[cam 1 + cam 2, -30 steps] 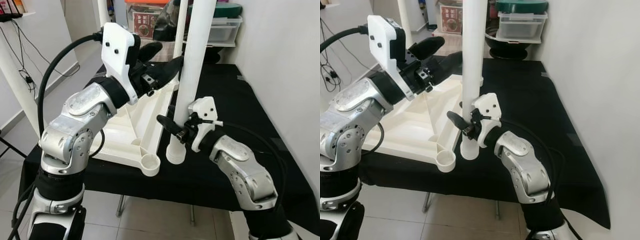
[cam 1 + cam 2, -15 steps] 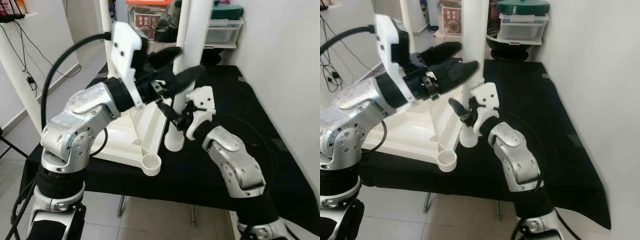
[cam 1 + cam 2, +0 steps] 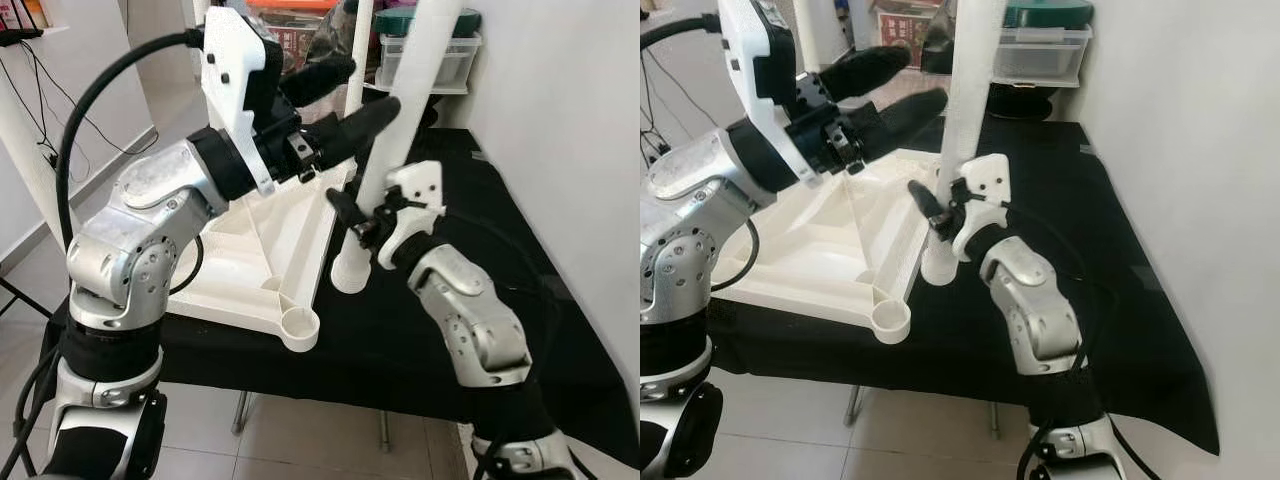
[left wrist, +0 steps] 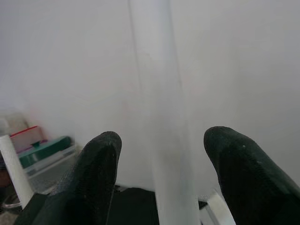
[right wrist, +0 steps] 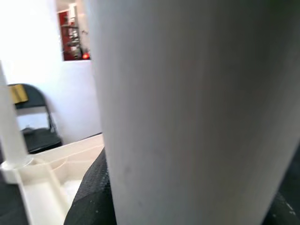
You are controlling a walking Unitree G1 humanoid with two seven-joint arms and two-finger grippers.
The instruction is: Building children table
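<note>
Right gripper (image 3: 352, 222), jaws clamped low on the smooth, stiff, probably light table leg (image 3: 395, 150); left gripper (image 3: 345, 95), at 11 o'clock, jaws apart; we would grip higher

- Both eye views look forward and down from the head, sharing the black-draped table (image 3: 560, 330), the upturned white tabletop (image 3: 262, 262) and both arms
- The left wrist view looks along its fingers (image 4: 96, 173) at the white leg (image 4: 161, 140) and far wall
- The right wrist view sits very close against that leg
</note>
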